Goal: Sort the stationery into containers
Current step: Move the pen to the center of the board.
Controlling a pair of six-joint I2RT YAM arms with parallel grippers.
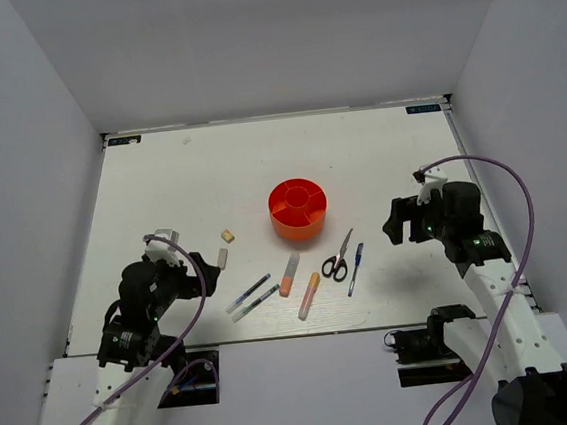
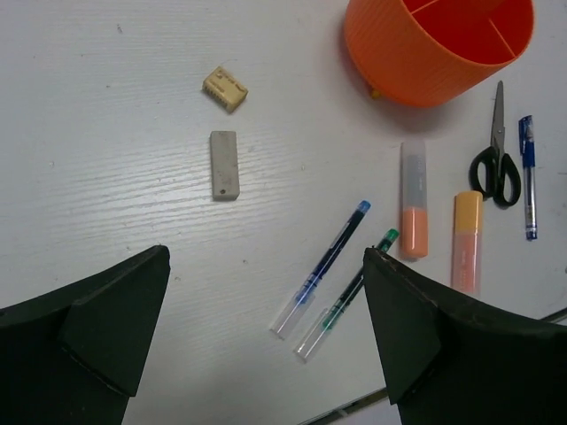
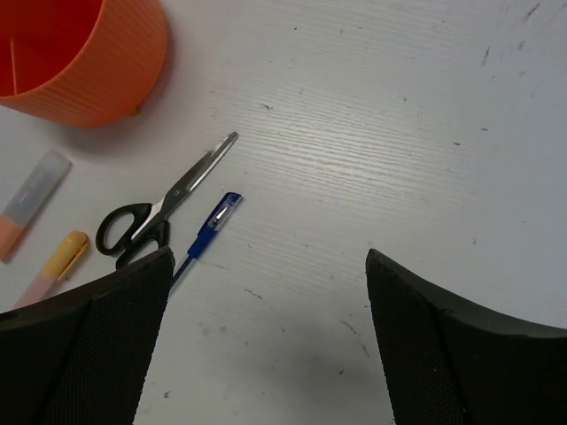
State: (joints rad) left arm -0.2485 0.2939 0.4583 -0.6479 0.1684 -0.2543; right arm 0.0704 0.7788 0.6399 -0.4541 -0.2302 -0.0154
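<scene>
While both arms hover with nothing held, left gripper [image 2: 264,261] has its jaws spread wide over bare table [image 1: 378,153], and right gripper [image 3: 269,257] is just as wide open, off to the right of the blue pen [image 1: 355,269]

Orange tub [image 1: 300,228] sits mid-table, dividers visible inside; all stationery lies outside it, on the table

Row in front of the tub, left to right:
- blue-tipped thin pen [image 2: 323,264] and green-tipped thin pen [image 2: 345,292], side by side, slanted
- capped highlighter [image 2: 413,199], second highlighter [image 2: 467,241] just beside it
- scissors [image 1: 338,257], blades shut, tips pointing away from the arms
- blue pen close beside them

Left of the tub: beige eraser [image 2: 225,88], grey eraser [image 2: 224,166] nearer the left arm, not touching

Beige eraser has print on top, too small to read; corner stickers [image 1: 422,109] on the table's far edge also unreadable
</scene>
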